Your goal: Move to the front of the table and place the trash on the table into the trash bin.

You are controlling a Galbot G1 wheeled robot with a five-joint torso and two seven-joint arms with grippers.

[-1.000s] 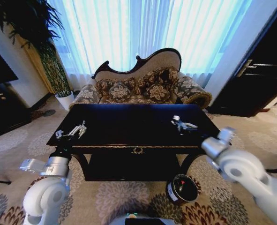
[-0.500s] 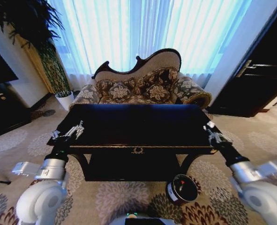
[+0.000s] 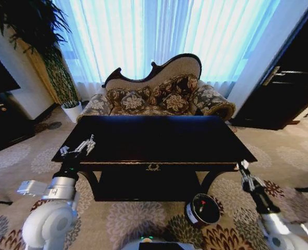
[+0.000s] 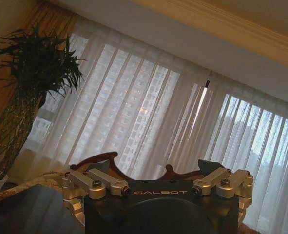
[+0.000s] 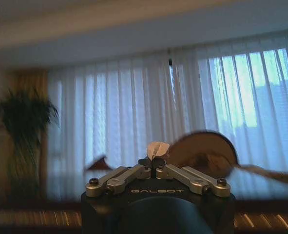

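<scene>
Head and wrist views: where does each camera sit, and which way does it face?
Head view: on the head, looking forward and down at the table, bin and sofa; both arms show, left claw over the table's left front corner, right claw off its right front corner.
Left wrist view: behind the open left claw, facing up at the curtains and plant.
Right wrist view: behind the right claw, shut on a white wad, facing the curtains.
Shared: curtains and plant appear in all three.
</scene>
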